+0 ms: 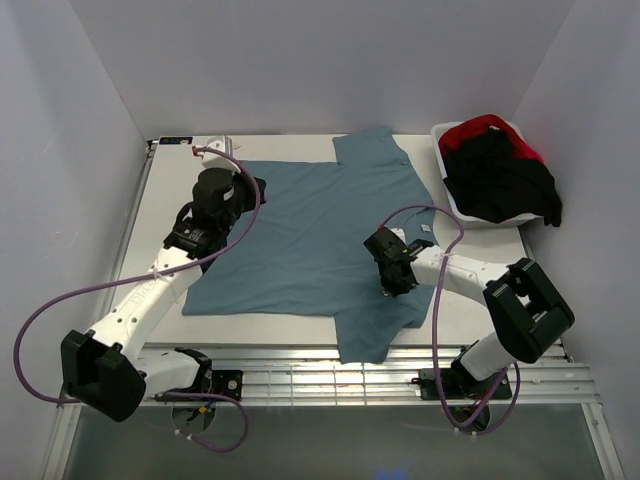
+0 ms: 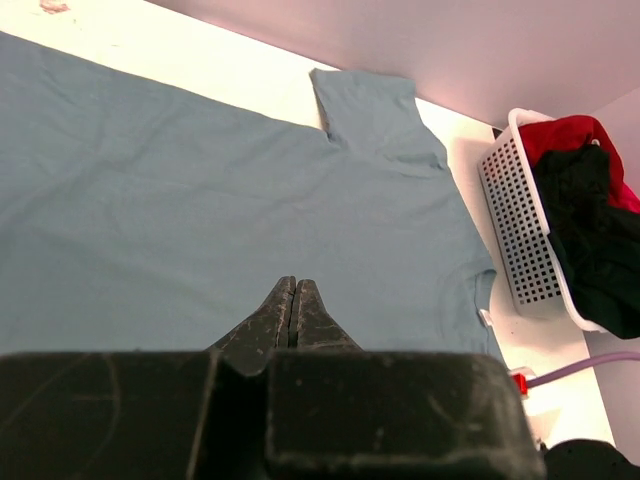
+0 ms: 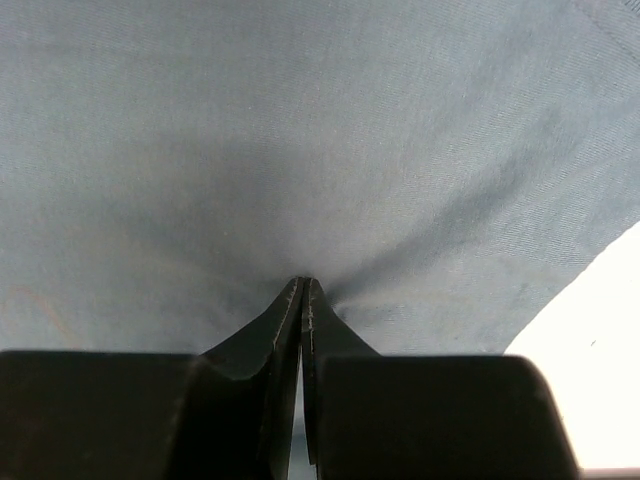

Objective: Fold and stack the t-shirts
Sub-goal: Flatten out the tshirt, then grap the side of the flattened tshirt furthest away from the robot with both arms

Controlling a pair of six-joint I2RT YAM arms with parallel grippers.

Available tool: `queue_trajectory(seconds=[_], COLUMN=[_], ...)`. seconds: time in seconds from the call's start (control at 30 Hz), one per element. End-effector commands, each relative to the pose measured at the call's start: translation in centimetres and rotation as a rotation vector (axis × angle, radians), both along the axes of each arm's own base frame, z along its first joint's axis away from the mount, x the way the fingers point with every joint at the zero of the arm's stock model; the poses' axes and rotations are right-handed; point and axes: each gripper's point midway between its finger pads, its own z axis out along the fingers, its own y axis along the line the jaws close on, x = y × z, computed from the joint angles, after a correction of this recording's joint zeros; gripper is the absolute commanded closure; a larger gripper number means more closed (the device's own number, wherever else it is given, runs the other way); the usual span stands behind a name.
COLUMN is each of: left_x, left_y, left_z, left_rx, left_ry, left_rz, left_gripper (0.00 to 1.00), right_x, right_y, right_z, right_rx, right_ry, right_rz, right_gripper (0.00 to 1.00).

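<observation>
A teal-blue t-shirt (image 1: 310, 230) (image 2: 200, 200) (image 3: 300, 150) lies spread flat across the middle of the table, its white tag (image 1: 427, 229) at the right. My left gripper (image 1: 256, 188) (image 2: 293, 285) hovers shut over the shirt's left part with nothing between its fingers. Near the lower sleeve, my right gripper (image 1: 397, 284) (image 3: 302, 283) is shut, its tips touching the fabric, which puckers around them. No cloth shows between its jaws. A red t-shirt (image 1: 480, 130) (image 2: 575, 135) and a black t-shirt (image 1: 500, 180) (image 2: 590, 230) lie crumpled in a basket.
The white perforated basket (image 1: 440, 135) (image 2: 515, 220) stands at the back right corner of the table. Purple cables loop beside both arms. White walls close in the table on three sides. Bare tabletop (image 3: 590, 370) shows right of the sleeve.
</observation>
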Motion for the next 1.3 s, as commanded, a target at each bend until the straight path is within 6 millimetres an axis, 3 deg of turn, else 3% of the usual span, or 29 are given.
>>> queue_trajectory(seconds=[0.0, 0.1, 0.17, 0.2, 0.23, 0.27, 0.3, 0.33, 0.37, 0.4, 0.43, 0.47, 0.5, 0.53, 0.57, 0.6, 0.63, 0.67, 0.7, 0.73, 0.77, 0.8, 0.83, 0.87, 0.9, 0.97, 1.0, 1.1, 1.27], left_x=[-0.7, -0.5, 0.0, 0.7, 1.4, 2.3, 3.1, 4.6, 5.8, 6.8, 8.1, 9.8, 10.8, 12.0, 13.6, 14.5, 15.4, 16.7, 18.1, 18.9, 20.1, 21.3, 22.1, 22.7, 24.0, 25.0, 25.6, 26.8, 27.7], left_y=[1.2, 2.2, 3.1, 3.5, 3.9, 4.7, 5.1, 4.4, 5.8, 6.2, 6.4, 6.9, 7.3, 7.4, 8.2, 8.5, 8.7, 9.4, 9.6, 9.9, 10.7, 10.9, 11.0, 11.4, 11.5, 12.0, 12.2, 13.0, 14.4], left_z=[0.1, -1.0, -1.5, -2.6, -2.4, -2.7, -2.9, -3.4, -3.7, -3.9, -6.2, -4.7, -5.0, -7.3, -5.9, -6.2, -6.5, -8.9, -8.0, -8.6, -11.0, -9.9, -10.3, -10.7, -11.6, -12.7, -14.6, -15.1, -17.0], left_rx=[0.020, 0.061, 0.091, 0.121, 0.134, 0.151, 0.153, 0.141, 0.135, 0.127, 0.146, 0.139, 0.168, 0.201, 0.207, 0.220, 0.241, 0.254, 0.244, 0.256, 0.268, 0.266, 0.272, 0.292, 0.307, 0.352, 0.370, 0.406, 0.430], left_ry=[0.002, 0.027, 0.036, 0.062, 0.055, 0.061, 0.068, 0.082, 0.101, 0.115, 0.177, 0.153, 0.157, 0.208, 0.179, 0.183, 0.178, 0.218, 0.193, 0.201, 0.241, 0.210, 0.210, 0.208, 0.209, 0.216, 0.241, 0.234, 0.243], left_rz=[0.041, 0.096, 0.143, 0.166, 0.192, 0.208, 0.213, 0.170, 0.187, 0.184, 0.177, 0.184, 0.186, 0.184, 0.213, 0.218, 0.207, 0.208, 0.204, 0.198, 0.205, 0.211, 0.208, 0.205, 0.208, 0.213, 0.215, 0.241, 0.263], left_gripper=[1.00, 1.00, 0.97, 0.87, 0.81, 0.74, 0.68, 0.53, 0.48, 0.45, 0.35, 0.34, 0.29, 0.23, 0.17, 0.16, 0.15, 0.15, 0.15, 0.15, 0.15, 0.16, 0.16, 0.17, 0.18, 0.19, 0.19, 0.20, 0.20], right_x=[-5.2, -5.2, -3.8, -2.9, -1.6, -0.5, 2.0, 3.6, 5.0, 7.8, 9.3, 11.0, 13.4, 15.0, 16.5, 18.5, 21.0, 22.4, 24.2, 26.7, 28.0, 29.8, 31.2, 33.1, 34.4, 36.4, 37.8, 40.0, 42.0], right_y=[-3.1, -3.2, -2.9, -2.6, -2.6, -2.3, -0.7, -0.5, 0.1, 1.8, 2.1, 2.7, 3.8, 3.4, 3.4, 3.6, 2.8, 2.4, 2.1, 1.0, 0.6, 0.3, -0.6, -0.8, -1.1, -1.9, -1.9, -1.7, -1.5], right_z=[-1.2, -0.6, 0.4, 1.0, 1.7, 2.4, 4.7, 5.4, 6.5, 9.1, 10.5, 12.0, 14.4, 15.6, 16.6, 16.9, 19.1, 19.4, 18.0, 20.0, 19.7, 17.3, 16.8, 18.2, 15.3, 13.8, 12.5, 10.4, 9.7], right_rx=[-0.099, -0.098, -0.098, -0.097, -0.114, -0.118, -0.084, -0.103, -0.095, -0.051, -0.046, -0.029, 0.006, 0.019, 0.019, 0.036, 0.081, 0.090, 0.088, 0.136, 0.153, 0.149, 0.175, 0.200, 0.192, 0.242, 0.263, 0.373, 0.452], right_ry=[0.161, 0.140, 0.078, 0.050, 0.003, -0.026, -0.091, -0.118, -0.149, -0.213, -0.247, -0.292, -0.356, -0.390, -0.420, -0.451, -0.497, -0.505, -0.485, -0.523, -0.518, -0.480, -0.471, -0.510, -0.468, -0.454, -0.447, -0.441, -0.490], right_rz=[-0.046, -0.049, -0.053, -0.033, -0.034, -0.032, -0.027, -0.018, -0.017, -0.020, -0.008, -0.008, -0.008, -0.022, 0.000, -0.007, -0.033, -0.031, -0.040, -0.063, -0.068, -0.068, -0.076, -0.079, -0.078, -0.076, -0.072, -0.048, -0.031], right_gripper=[0.92, 0.92, 0.84, 0.80, 0.70, 0.69, 0.67, 0.51, 0.50, 0.49, 0.43, 0.38, 0.36, 0.31, 0.29, 0.28, 0.28, 0.28, 0.28, 0.29, 0.30, 0.30, 0.32, 0.32, 0.33, 0.34, 0.34, 0.34, 0.33])
